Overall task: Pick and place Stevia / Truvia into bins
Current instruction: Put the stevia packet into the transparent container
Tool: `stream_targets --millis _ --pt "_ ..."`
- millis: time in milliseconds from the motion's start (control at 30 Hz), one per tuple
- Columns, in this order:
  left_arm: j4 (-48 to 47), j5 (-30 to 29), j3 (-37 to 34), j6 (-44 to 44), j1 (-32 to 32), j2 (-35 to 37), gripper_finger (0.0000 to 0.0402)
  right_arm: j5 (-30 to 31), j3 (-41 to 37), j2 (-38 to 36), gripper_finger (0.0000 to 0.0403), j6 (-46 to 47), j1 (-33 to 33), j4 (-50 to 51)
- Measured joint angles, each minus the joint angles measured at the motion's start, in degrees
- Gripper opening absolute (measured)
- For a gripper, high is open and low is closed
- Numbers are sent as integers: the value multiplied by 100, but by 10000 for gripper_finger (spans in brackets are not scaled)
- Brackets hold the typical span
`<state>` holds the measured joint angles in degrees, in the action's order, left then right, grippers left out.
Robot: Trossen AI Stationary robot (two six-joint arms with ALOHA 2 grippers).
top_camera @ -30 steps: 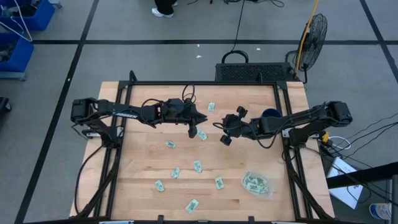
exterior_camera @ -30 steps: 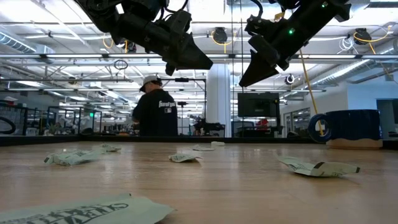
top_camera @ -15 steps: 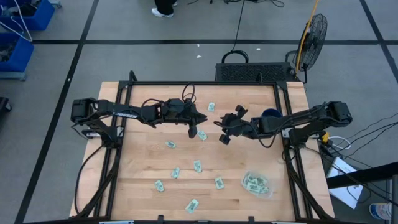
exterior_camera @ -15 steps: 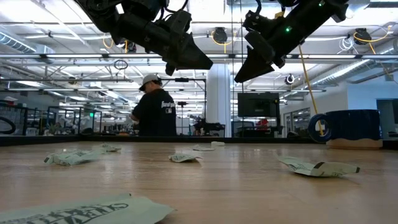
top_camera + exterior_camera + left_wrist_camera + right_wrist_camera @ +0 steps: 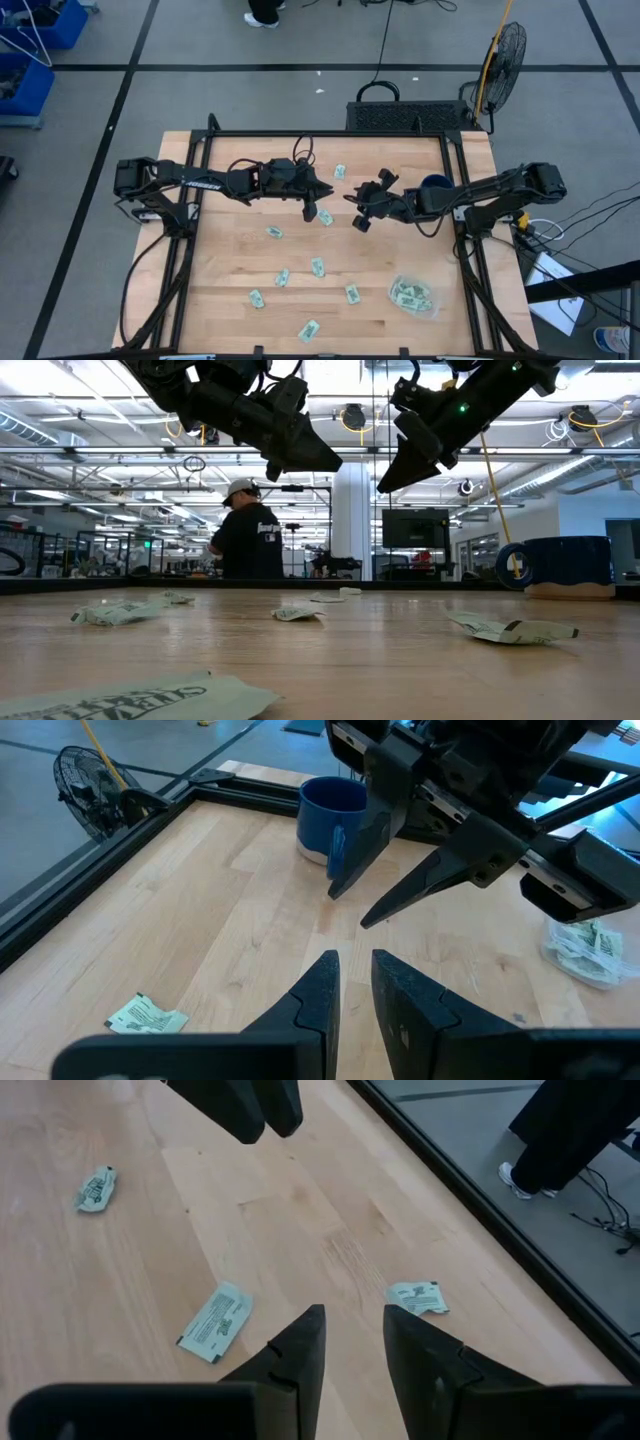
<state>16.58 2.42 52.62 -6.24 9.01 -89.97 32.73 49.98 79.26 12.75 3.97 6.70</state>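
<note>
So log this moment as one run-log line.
left gripper: jaws slightly open, empty, above table | right gripper: jaws slightly open, empty, raised | pale green paper sachets: scattered on wooden table | clear plastic bin: holds several

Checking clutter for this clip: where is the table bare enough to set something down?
Bare wood lies along the table's left side and in the strip between the right gripper and the clear bin. Sachets crowd the lower middle; the left gripper hangs over the upper centre.
</note>
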Motion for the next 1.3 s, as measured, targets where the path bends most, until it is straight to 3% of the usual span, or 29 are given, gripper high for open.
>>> stream_targets --millis 1000,1300 --pt "363 0 4 173 5 0 65 -2 0 0 100 -43 0 -2" --pt "-124 79 4 323 24 0 65 -105 0 23 100 -614 -16 -230"
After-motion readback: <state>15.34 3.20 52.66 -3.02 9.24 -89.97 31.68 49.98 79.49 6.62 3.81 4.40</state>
